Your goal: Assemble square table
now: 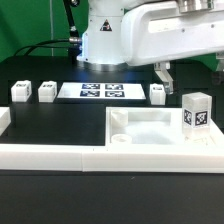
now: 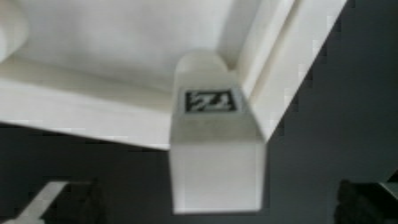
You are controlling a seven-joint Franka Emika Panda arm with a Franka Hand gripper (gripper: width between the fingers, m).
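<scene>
The white square tabletop lies rim up against the front wall, round sockets in its corners. One white tagged leg stands upright in the corner at the exterior view's right. My gripper hangs open just above it, touching nothing. In the wrist view that leg runs up the middle with its tag facing the camera. The dark fingertips sit wide apart on either side of its near end, and the tabletop lies behind it. Three more legs lie loose on the black table.
The marker board lies flat at the back, in front of the robot base. A long low white border wall runs along the front edge and turns up at the exterior view's left.
</scene>
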